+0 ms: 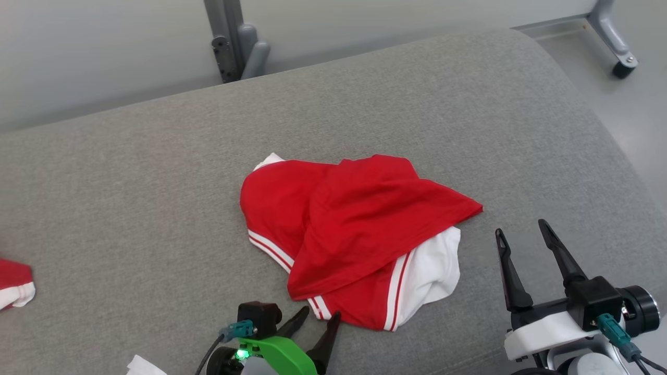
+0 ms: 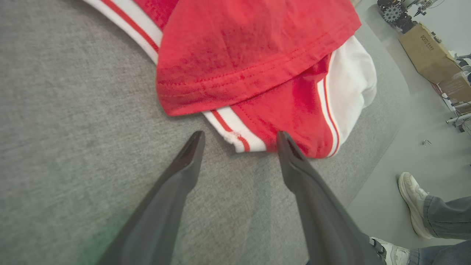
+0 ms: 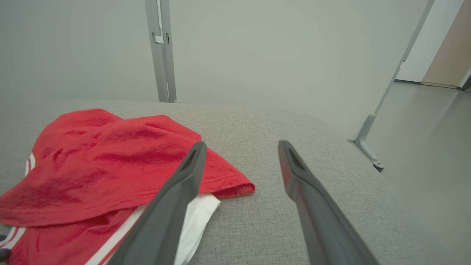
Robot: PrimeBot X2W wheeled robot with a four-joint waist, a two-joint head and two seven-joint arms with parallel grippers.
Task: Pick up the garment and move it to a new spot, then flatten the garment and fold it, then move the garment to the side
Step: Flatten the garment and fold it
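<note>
The left gripper [image 1: 320, 316] is wide open and empty, its tips just at the near edge of the garment [image 1: 354, 224]. The right gripper [image 1: 521, 229], also open and empty, is at the garment's right. The garment lies crumpled in the middle of the grey cushion [image 1: 130, 182].

A: You've got a soft red-and-white knit cloth jersey [image 1: 359, 224] here, matt, with a fine knit grain and stitched hems.
B: Under it you see the coarse grey woven upholstery pad [image 1: 130, 198]. Your left gripper [image 2: 240, 135] fingers [image 2: 312, 198]: smooth, matt dark plastic.
</note>
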